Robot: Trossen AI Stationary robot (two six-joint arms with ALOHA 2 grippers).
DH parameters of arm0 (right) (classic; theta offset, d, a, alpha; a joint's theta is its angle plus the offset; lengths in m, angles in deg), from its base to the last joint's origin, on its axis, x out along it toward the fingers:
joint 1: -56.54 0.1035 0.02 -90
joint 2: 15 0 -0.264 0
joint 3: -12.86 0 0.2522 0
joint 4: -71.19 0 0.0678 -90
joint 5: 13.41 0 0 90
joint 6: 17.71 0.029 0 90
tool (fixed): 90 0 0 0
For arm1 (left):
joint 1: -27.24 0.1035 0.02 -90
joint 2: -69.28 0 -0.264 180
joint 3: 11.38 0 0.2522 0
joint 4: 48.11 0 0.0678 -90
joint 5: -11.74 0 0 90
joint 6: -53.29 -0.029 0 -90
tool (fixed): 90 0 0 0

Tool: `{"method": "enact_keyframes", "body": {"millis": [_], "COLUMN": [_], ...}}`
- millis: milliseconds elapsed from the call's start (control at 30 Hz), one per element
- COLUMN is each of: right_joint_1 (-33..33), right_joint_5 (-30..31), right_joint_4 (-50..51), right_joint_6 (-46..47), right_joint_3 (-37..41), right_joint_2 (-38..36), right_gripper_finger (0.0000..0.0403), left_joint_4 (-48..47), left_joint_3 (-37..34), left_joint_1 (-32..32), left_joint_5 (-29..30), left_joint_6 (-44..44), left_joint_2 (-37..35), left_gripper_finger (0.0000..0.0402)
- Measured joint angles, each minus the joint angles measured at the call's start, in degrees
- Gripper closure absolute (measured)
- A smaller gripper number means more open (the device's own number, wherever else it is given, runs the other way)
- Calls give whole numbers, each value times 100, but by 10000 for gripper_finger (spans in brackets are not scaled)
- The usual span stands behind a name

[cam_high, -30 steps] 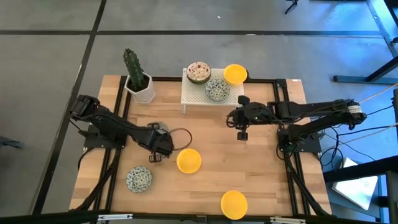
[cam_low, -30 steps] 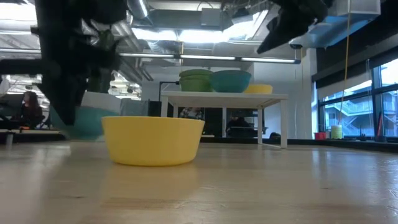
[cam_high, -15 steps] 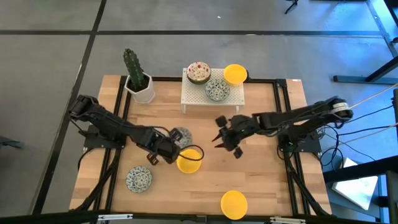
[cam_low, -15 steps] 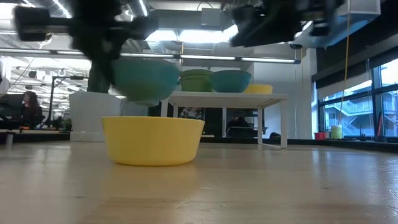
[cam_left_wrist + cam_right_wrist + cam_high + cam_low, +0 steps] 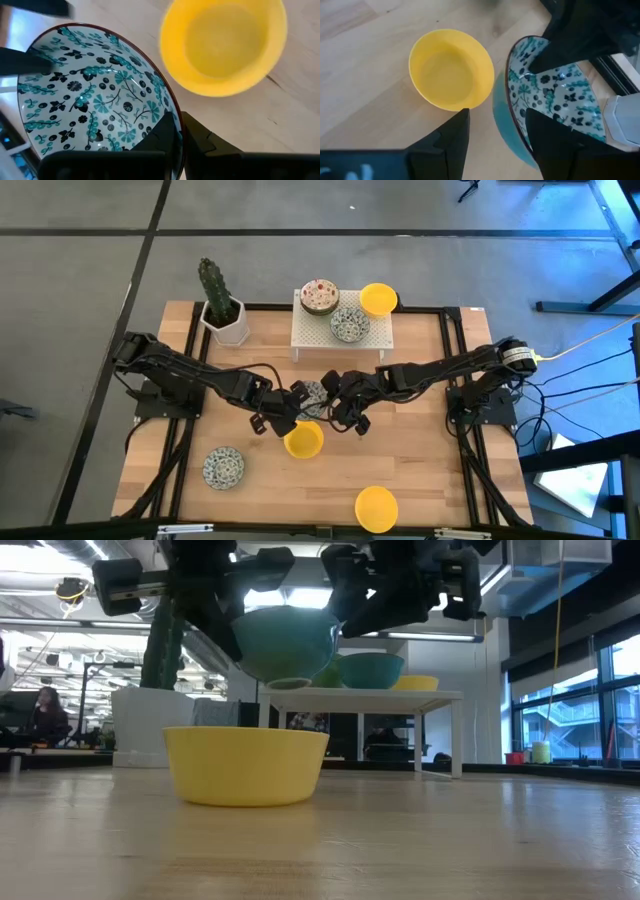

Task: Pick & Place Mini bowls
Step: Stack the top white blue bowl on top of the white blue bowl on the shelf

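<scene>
A: What is lying nearest the front edge?

B: A yellow bowl (image 5: pixel 376 508) is sitting there alone, and a blue-green patterned bowl (image 5: pixel 223 468) is resting toward the left side.

A: And mid-table?

B: Another yellow bowl (image 5: pixel 303 440) is standing on the wood. Just behind it the left gripper (image 5: pixel 292 406) is holding a blue-green patterned bowl (image 5: pixel 312 398) in the air, its fingers clamping the rim (image 5: pixel 176 131).

A: Is the right arm doing anything?

B: The right gripper (image 5: pixel 340 402) is hanging beside that lifted bowl, its fingers spread wide, one on each side of the bowl's edge (image 5: pixel 512 117).

A: Farther back?

B: A white stand (image 5: pixel 300 338) is carrying a reddish speckled stack (image 5: pixel 319 295), a patterned bowl (image 5: pixel 349 324) and a yellow bowl (image 5: pixel 378 298). A cactus pot (image 5: pixel 226 323) is standing to its left.
</scene>
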Motion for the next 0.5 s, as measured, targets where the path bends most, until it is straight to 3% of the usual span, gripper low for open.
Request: {"method": "enact_keyframes", "body": {"millis": [300,500], "right_joint_1": [5,-4], "right_joint_5": [-2,31], "right_joint_4": [214,288], "right_joint_6": [-423,-439], "right_joint_3": [-296,-327], "right_joint_2": [486,633], "right_gripper_finger": [216,287], "left_joint_4": [76,172], "left_joint_3": [-7,-18], "left_joint_1": [50,53], "left_joint_5": [-112,-216], "left_joint_6": [-206,-251], "left_joint_2": [72,87], "left_gripper_finger": [392,390]}}
